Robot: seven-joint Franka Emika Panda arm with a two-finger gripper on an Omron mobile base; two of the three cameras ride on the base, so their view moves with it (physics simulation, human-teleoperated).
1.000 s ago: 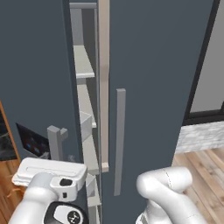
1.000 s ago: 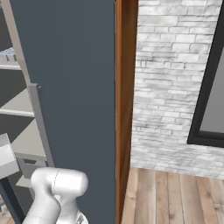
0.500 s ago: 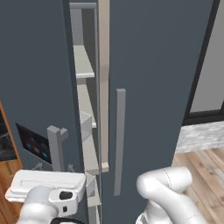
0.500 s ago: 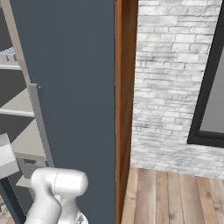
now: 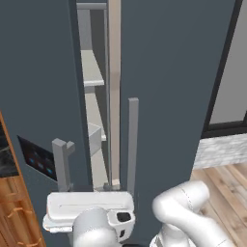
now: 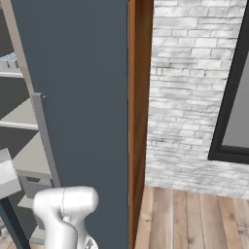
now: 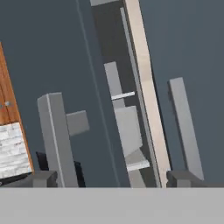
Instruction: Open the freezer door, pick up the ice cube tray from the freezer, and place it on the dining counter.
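Observation:
The freezer door [image 5: 43, 96], slate-blue with a black lit panel [image 5: 36, 159] and a grey bar handle [image 5: 60, 166], stands ajar. Through the gap I see the freezer [image 5: 94, 72] with its pale grey shelves. My gripper [image 7: 113, 179] is open and wide, level with the handle [image 7: 57, 135], which stands between the tips, close to the left fingertip [image 7: 41, 178]. My white hand [image 5: 89, 212] hangs low in front of the gap. A pale gridded sliver on an upper shelf [image 6: 6, 59] looks like the ice cube tray, mostly cut off.
The plain slate-blue door [image 5: 169, 87] with its own bar handle [image 5: 132, 140] is shut on the right. A white brick wall [image 6: 189, 97] and wood floor [image 6: 194, 219] lie beyond it. Brown cabinetry under a dark marble patch [image 5: 7, 212] shows far left.
My hand has dropped lower and shifted right, toward the gap between the doors. The freezer door's opening looks the same.

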